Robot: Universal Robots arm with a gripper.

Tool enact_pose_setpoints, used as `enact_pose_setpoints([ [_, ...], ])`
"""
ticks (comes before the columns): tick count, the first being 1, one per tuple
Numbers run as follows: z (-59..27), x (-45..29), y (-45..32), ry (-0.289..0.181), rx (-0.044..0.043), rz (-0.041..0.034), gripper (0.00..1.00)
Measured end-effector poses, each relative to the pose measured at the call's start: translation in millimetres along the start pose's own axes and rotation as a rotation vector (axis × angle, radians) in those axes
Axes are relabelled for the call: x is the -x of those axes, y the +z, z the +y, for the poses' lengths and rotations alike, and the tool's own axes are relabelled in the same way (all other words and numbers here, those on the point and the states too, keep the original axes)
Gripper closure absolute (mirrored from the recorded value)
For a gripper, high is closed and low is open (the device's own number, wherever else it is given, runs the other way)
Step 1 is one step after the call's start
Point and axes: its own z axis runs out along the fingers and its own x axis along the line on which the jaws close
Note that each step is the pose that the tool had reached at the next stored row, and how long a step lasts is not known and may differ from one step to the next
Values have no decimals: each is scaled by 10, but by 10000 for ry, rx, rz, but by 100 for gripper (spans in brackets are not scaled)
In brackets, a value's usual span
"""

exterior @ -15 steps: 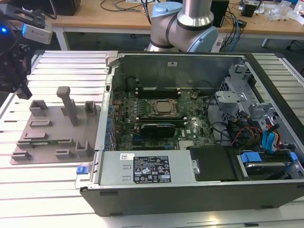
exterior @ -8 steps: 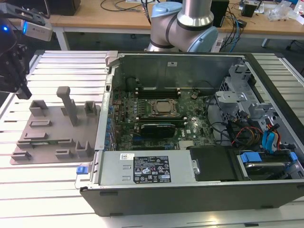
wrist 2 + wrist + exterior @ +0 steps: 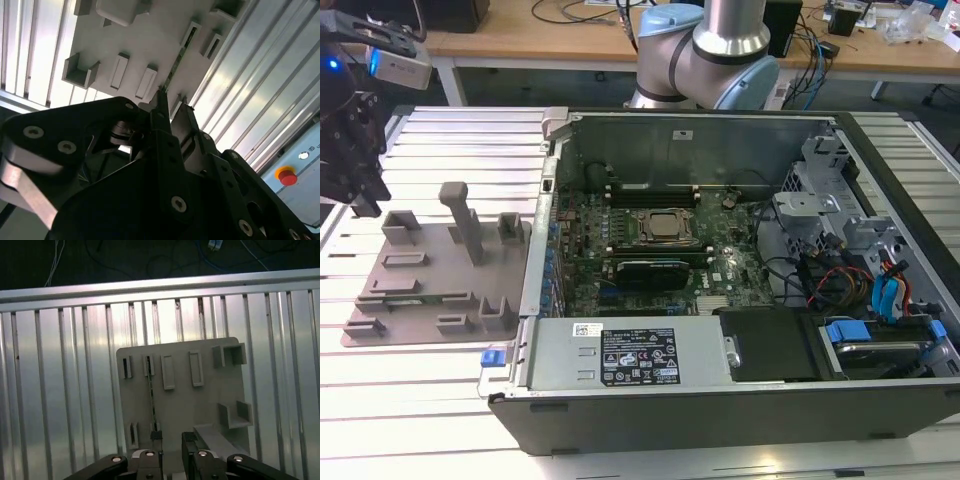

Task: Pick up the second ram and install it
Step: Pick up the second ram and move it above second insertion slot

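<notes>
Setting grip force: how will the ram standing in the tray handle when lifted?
Likely stiff: the second ram shows as a straight edge. Probably light, being thin. Standing on edge in the grey tray, it might tip if nudged.

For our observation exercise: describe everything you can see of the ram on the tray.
The ram is a thin, long, dull green stick standing on its edge in the grey tray, each end held in a small slot. It looks like circuit board. The open gripper hovers above the ram, not touching it.

Lighting: bright, overhead. Glare: slatted table (image 3: 420,400), seven o'clock, exterior view. Dark, underlit: gripper (image 3: 171,98) body, second wrist view.
</notes>
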Motion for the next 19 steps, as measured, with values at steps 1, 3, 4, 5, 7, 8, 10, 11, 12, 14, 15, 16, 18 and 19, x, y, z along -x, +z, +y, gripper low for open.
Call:
enact_pose_setpoints([
  [1,0,-2,28,-1,0,0,70],
  [3,-2,-3,74,-2,0,0,70],
  [4,-2,-4,91,-2,0,0,70],
  [5,-2,-4,99,-2,0,0,70],
  [7,-3,-5,127,-2,0,0,70],
  [8,-3,-5,137,-2,0,0,70],
  [10,-4,-5,163,-2,0,0,70],
  [11,-4,-6,176,-2,0,0,70],
  [12,-5,-6,186,-2,0,0,70],
  [14,-5,-7,213,-2,0,0,70],
  [15,-5,-7,222,-2,0,0,70],
  [16,-5,-7,227,-2,0,0,70],
  [18,-6,-8,248,-2,-1,0,70],
  [19,-6,-8,260,-2,0,0,70],
])
